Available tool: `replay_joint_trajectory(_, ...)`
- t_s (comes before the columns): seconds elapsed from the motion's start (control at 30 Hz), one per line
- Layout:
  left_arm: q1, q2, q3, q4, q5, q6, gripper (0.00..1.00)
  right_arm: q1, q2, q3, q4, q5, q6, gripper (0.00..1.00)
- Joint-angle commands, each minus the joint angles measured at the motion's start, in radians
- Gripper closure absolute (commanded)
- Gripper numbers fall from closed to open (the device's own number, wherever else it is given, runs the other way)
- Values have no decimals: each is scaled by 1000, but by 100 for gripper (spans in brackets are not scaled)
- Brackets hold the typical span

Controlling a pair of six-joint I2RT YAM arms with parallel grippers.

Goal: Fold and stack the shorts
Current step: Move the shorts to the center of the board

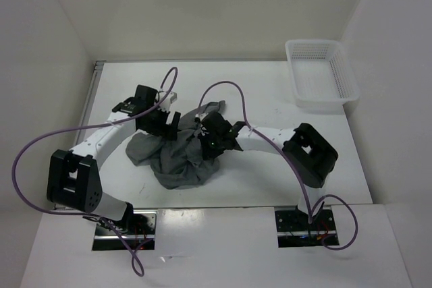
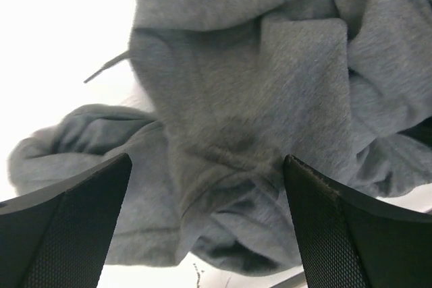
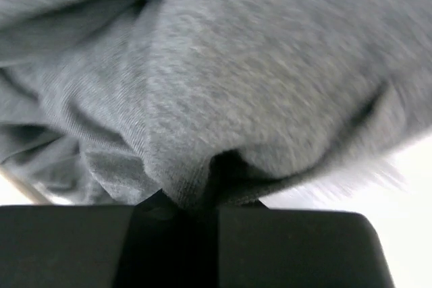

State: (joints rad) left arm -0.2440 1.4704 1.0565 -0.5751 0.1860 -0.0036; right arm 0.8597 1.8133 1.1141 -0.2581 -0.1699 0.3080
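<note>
the shorts [image 1: 177, 163] lie in a crumpled grey heap at the middle of the white worktop [image 1: 270, 92], between the two arms. the left pincer [image 1: 164, 121] hangs over the heap's far left edge, fingers spread wide and gripping nothing (a drawstring end [image 2: 106, 71] trails onto the worktop in its wrist view). the right pincer [image 1: 208, 138] is clamped on a fold of the shorts at the heap's right side. a white mesh basket [image 1: 297, 89] sits well apart at the far right corner.

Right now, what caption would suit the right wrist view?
The right gripper pinches a fold of the crumpled grey shorts.
</note>
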Motion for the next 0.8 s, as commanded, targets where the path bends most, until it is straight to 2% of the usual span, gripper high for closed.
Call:
replay_joint_trajectory(0.0, 37, -51, -3, 24, -37, 4, 0, -25, -31, 75, -81, 226, 17, 100)
replay_joint_trajectory(0.13, 75, -51, 86, 47, -78, 4, 0, -123, -62, 290, -168, 481, 29, 100)
replay_joint_trajectory(0.17, 84, -42, 106, 60, -91, 4, 0, -135, -62, 414, -191, 598, 29, 100)
replay_joint_trajectory(0.2, 84, -42, 147, 72, -117, 4, 0, -136, -37, 474, -223, 654, 29, 100)
replay_joint_trajectory(0.27, 120, -33, 183, 84, -143, 4, 0, -105, -28, 614, -233, 777, -62, 100)
replay_joint_trajectory(0.3, 129, -33, 198, 96, -164, 4, 0, -52, -19, 637, -195, 885, -111, 100)
replay_joint_trajectory(0.33, 149, -33, 226, 96, -164, 4, 0, -19, -19, 647, -167, 923, -233, 100)
replay_joint_trajectory(0.37, 159, -33, 237, 106, -177, 4, 0, 13, -19, 636, -143, 947, -289, 100)
replay_joint_trajectory(0.47, 193, -42, 247, 106, -177, 4, 0, 107, -28, 557, -138, 842, -383, 82)
replay_joint_trajectory(0.5, 193, -42, 237, 106, -168, 4, 0, 146, -37, 521, -138, 705, -397, 68)
replay_joint_trajectory(0.57, 193, -67, 203, 106, -168, 4, 0, 197, -72, 397, -151, 577, -440, 50)
replay_joint_trajectory(0.6, 193, -67, 192, 106, -158, 4, 0, 255, -84, 362, -152, 502, -440, 36)
replay_joint_trajectory(0.7, 193, -87, 159, 96, -158, 4, 0, 314, -117, 236, -174, 451, -429, 21)
replay_joint_trajectory(0.77, 193, -96, 148, 96, -149, 4, 0, 314, -146, 196, -217, 426, -400, 20)
